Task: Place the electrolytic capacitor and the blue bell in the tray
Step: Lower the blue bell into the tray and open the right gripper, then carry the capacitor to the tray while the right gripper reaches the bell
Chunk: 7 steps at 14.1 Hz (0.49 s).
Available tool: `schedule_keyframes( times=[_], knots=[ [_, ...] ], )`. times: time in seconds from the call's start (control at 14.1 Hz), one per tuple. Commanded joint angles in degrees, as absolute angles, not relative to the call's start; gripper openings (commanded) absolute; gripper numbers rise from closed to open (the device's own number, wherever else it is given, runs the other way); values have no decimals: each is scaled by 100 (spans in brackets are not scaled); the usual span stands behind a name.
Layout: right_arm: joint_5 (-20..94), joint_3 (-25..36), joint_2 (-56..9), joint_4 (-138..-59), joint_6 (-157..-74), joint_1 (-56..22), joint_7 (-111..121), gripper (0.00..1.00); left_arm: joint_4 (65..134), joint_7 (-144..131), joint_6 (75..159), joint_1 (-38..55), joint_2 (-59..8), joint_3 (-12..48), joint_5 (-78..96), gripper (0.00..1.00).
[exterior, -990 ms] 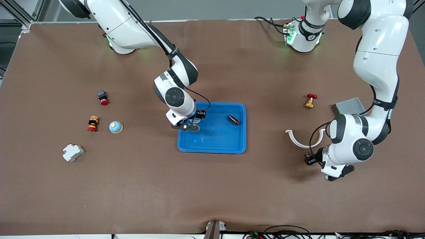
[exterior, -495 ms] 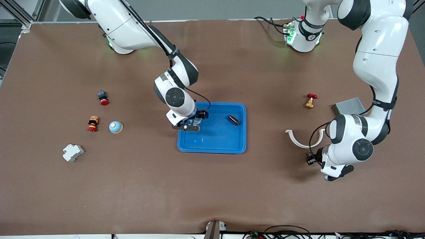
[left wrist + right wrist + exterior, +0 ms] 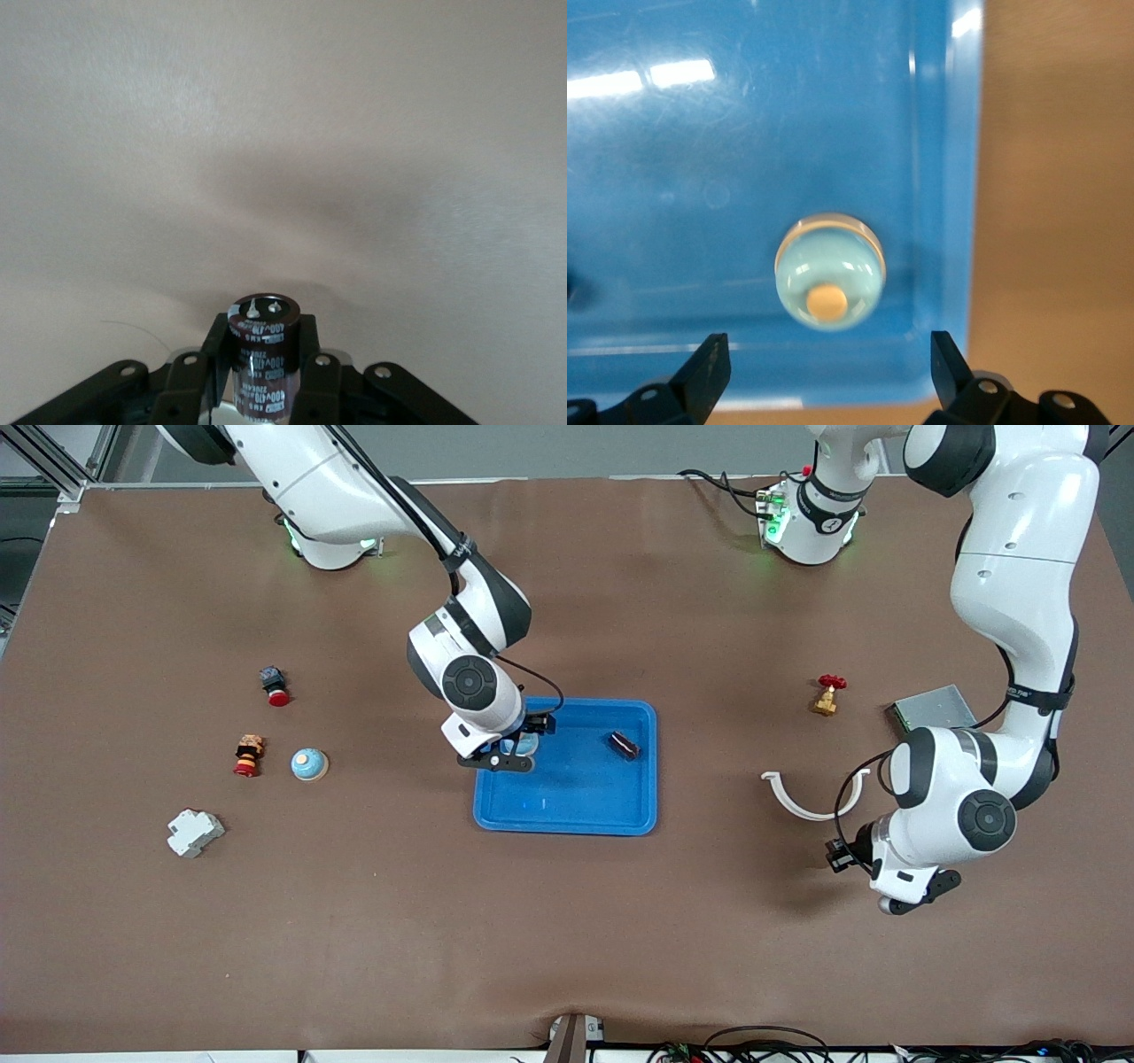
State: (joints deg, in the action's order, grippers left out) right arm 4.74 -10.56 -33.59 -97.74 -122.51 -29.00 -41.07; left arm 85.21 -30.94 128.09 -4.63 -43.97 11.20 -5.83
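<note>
The bright-blue tray lies mid-table. A light-blue bell with a tan button sits in its corner toward the right arm's end, farther from the front camera; it also shows in the right wrist view. My right gripper is open just above that bell, not touching it. My left gripper is shut on a dark brown electrolytic capacitor and holds it over bare table toward the left arm's end, well apart from the tray; the grip shows in the left wrist view.
A dark brown part lies in the tray. A second blue bell, a red-black stack, a red button and a white block lie toward the right arm's end. A white curved clip, brass valve and grey metal box lie near the left arm.
The left gripper with the capacitor has shifted a little toward the left arm's end of the table. The right gripper has lifted slightly over the bell.
</note>
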Motion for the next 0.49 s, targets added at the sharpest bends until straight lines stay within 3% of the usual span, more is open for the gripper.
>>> schedule_keyframes(
  times=[0.0,0.42],
  knots=[
    [475,-1028,-2858,-9844,-11612,-2699,-3676,100,8604,-3260,12779,-510,-4088,1300,-492,0],
    [292,-1011,-1865,-10019,-10381,-1680,-1498,100,8552,-3796,11839,-457,-3595,1687,-431,0]
  ],
)
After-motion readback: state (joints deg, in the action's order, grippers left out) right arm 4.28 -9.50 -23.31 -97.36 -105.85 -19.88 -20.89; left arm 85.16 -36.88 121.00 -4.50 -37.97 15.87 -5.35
